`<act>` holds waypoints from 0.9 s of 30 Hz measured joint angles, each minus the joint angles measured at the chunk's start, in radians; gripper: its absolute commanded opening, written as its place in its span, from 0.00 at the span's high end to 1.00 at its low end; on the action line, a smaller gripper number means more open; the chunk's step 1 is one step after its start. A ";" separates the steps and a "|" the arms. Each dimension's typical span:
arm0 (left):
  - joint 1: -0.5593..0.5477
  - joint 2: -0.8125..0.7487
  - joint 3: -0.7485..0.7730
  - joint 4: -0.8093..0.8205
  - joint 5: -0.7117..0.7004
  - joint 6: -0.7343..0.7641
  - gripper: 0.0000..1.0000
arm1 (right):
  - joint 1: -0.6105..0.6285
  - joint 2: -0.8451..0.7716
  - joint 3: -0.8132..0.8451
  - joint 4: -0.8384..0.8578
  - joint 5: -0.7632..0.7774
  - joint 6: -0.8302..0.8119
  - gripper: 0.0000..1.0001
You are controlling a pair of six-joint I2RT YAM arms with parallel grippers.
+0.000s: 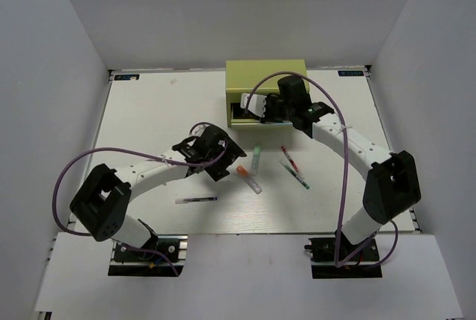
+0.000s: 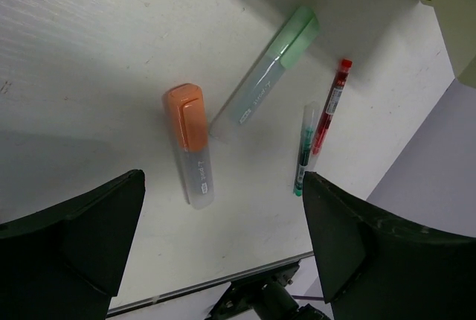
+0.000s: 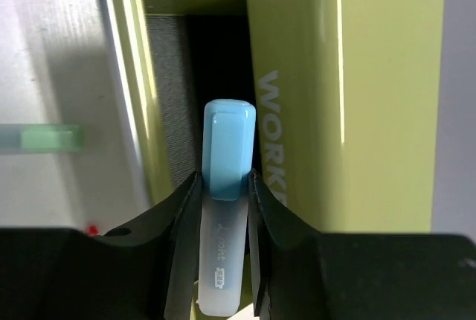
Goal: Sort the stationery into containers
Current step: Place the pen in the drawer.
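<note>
At the far side of the white table (image 1: 149,126), a boxy yellow-green tool chest (image 1: 265,80) stands with one drawer (image 3: 123,74) pulled out toward the arms, its dark liner showing. The right gripper (image 3: 223,186) is clamped on a blue-capped marker (image 3: 229,141), one finger on each side of the pale barrel. The cap points into the open drawer, beside the chest front with its lettering; whether the marker touches the liner cannot be told. Near the middle of the table, the left gripper (image 1: 218,158) hangs with its fingers spread wide and nothing between them. Its wrist view looks down on an orange-capped marker (image 2: 192,145) lying flat. Just beside that lies a green-capped marker (image 2: 264,85), angled away, its pale end near the orange cap but apart. Further right, a thin red pen (image 2: 331,104) and a thin green pen (image 2: 305,149) lie almost side by side. A dark-blue pen (image 1: 196,199) lies alone nearer the arm bases, well apart from the others.
</note>
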 measured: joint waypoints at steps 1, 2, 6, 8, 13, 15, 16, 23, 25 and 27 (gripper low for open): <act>0.000 0.010 0.005 0.000 0.000 -0.003 0.04 | -0.004 0.013 0.011 0.005 0.000 -0.004 0.82; 0.000 0.019 0.010 0.001 0.002 -0.004 0.04 | -0.007 0.023 0.020 0.007 -0.002 -0.006 0.80; 0.000 0.057 0.027 -0.007 0.018 -0.011 0.05 | -0.020 0.047 0.048 0.004 -0.011 -0.012 0.70; 0.000 0.077 0.040 -0.016 0.026 -0.014 0.05 | -0.024 0.056 0.064 0.002 -0.016 -0.014 0.63; 0.000 0.122 0.082 -0.051 0.037 -0.019 0.05 | -0.031 0.060 0.081 -0.013 -0.034 -0.013 0.50; -0.002 0.134 0.096 -0.057 0.039 -0.019 0.05 | -0.032 0.060 0.081 -0.018 -0.040 -0.012 0.50; -0.004 0.140 0.104 -0.063 0.041 -0.019 0.06 | -0.032 0.060 0.081 -0.020 -0.043 -0.009 0.50; -0.016 0.199 0.174 -0.118 0.046 -0.022 0.22 | -0.037 0.057 0.088 -0.031 -0.073 0.056 0.57; -0.018 0.217 0.187 -0.142 0.048 -0.024 0.27 | -0.042 0.046 0.088 -0.039 -0.085 0.090 0.60; -0.019 0.234 0.193 -0.165 0.053 -0.024 0.30 | -0.051 0.020 0.086 -0.045 -0.095 0.124 0.62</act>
